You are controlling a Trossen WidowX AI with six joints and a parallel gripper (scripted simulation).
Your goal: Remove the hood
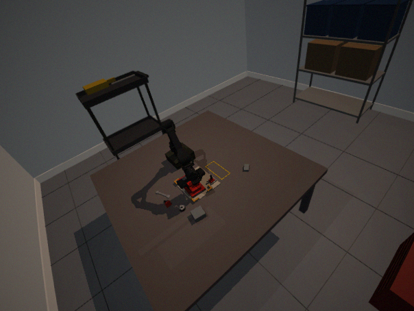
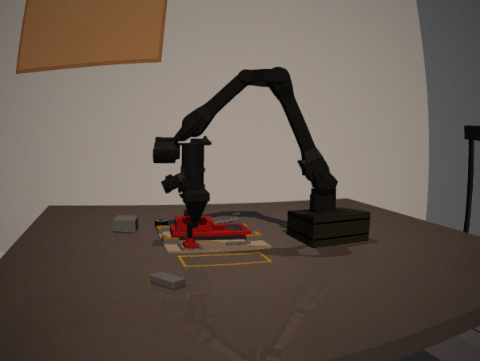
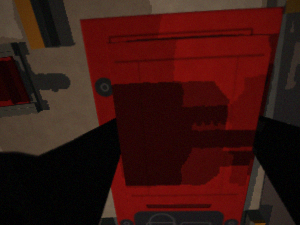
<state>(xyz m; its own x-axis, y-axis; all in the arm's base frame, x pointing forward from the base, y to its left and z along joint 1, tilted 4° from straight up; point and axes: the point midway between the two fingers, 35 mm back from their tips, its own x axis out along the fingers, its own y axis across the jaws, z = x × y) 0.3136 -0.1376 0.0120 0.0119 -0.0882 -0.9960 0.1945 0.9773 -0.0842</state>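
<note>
The red toy car (image 1: 198, 192) sits on a beige mat (image 2: 214, 244) on the brown table, also seen in the exterior view (image 2: 210, 228). In the wrist view its flat red hood (image 3: 180, 109) fills the frame. My gripper (image 3: 182, 123) points straight down over the car's front (image 2: 190, 228). Its two dark fingers press against the hood's left and right edges, so it is shut on the hood, which still lies on the car. The yellow-outlined marked area (image 2: 224, 259) lies just beside the mat (image 1: 217, 170) and is empty.
A small red part (image 2: 189, 243) sits on the mat's near edge. Grey blocks lie on the table (image 2: 125, 223) (image 2: 168, 280). A white bone-shaped piece (image 1: 162, 194), a small red piece (image 1: 167, 203) and a ring (image 1: 181, 207) lie beyond the car. The arm's base (image 2: 328, 227) stands to the right.
</note>
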